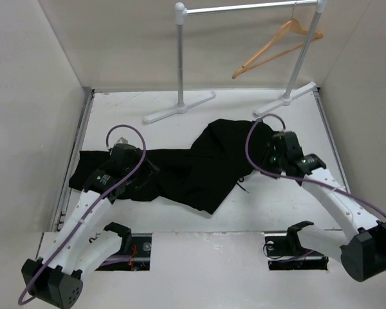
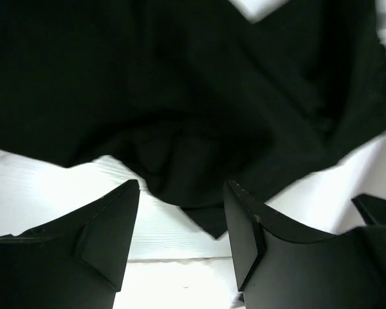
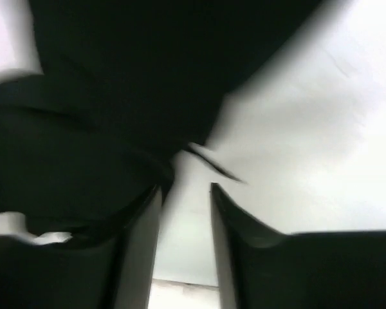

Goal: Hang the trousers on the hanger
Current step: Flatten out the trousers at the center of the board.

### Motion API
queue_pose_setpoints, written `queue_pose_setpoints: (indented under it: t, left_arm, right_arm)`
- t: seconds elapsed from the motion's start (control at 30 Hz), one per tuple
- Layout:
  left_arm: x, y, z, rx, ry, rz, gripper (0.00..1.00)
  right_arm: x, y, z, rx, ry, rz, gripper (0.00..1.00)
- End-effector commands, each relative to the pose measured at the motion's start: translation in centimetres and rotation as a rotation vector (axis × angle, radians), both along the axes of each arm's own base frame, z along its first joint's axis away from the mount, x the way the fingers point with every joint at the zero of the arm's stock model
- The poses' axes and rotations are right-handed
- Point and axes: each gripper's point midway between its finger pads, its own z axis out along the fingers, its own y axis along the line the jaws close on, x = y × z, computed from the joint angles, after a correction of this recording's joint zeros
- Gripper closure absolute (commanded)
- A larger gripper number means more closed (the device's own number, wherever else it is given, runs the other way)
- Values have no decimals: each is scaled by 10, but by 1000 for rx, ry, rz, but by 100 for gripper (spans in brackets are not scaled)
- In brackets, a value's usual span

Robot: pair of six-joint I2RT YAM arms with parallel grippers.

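The left gripper (image 2: 180,193) is partly open over an edge of the trousers (image 1: 199,167), with nothing between its jaws. The right gripper (image 3: 185,190) is parted more narrowly, with bare table (image 1: 276,206) in the gap and cloth beside one finger. The trousers lie on the table, long axis left to right, one leg pointing left, well apart from the hanger (image 1: 264,51).
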Motion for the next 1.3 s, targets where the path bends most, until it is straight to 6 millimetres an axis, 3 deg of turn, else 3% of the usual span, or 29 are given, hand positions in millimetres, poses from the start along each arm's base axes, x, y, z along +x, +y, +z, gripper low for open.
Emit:
queue_pose_setpoints:
  t: [0.0, 0.07, 0.17, 0.27, 0.4, 0.5, 0.6, 0.63, 0.7, 0.77, 0.9, 1.0, 1.07, 1.13, 1.17, 1.27]
  left_arm:
    - [-4, 19, -31, 160, 59, -48, 48]
    - [-6, 44, -46, 268, 61, -7, 46]
    - [-9, 62, -67, 305, 98, 42, 43]
    - [-2, 63, -83, 253, 91, 80, 42]
    - [4, 58, -105, 171, 142, 114, 42]
    - [5, 58, -125, 148, 193, 134, 44]
    - [16, 64, -132, 140, 189, 175, 59]
    - [19, 67, -133, 143, 191, 196, 66]
    - [25, 76, -133, 148, 185, 242, 83]
    - [30, 84, -127, 146, 170, 292, 93]
    - [37, 99, -106, 132, 90, 362, 96]
    - [31, 107, -110, 124, 113, 397, 97]
    - [27, 111, -114, 114, 126, 412, 97]
    - [18, 119, -120, 121, 151, 441, 97]
    - [15, 123, -122, 122, 162, 459, 97]
    - [10, 127, -124, 100, 178, 479, 97]
  right_arm:
    - [-7, -25, -33, -22, 12, -146, 43]
    - [6, -24, -31, 29, -48, -150, 30]
    - [29, -20, -31, 112, -83, -141, 24]
    - [53, -27, -41, 137, -85, -171, 25]
    - [87, -24, -40, 174, -139, -170, 27]
    - [112, -24, -51, 170, -119, -182, 41]
    - [139, -23, -42, 179, -161, -181, 71]
    - [146, -21, -35, 186, -175, -178, 83]
    - [153, -20, -21, 185, -196, -178, 95]
    - [145, -25, 2, 165, -211, -192, 99]
    - [87, -36, 54, 6, -205, -175, 99]
    - [42, -35, 112, -86, -208, -114, 99]
    - [27, -23, 149, -115, -228, -45, 99]
    - [35, -6, 177, -117, -263, 4, 98]
    - [49, 6, 187, -119, -279, 36, 97]
    - [129, 47, 180, -156, -242, 132, 95]
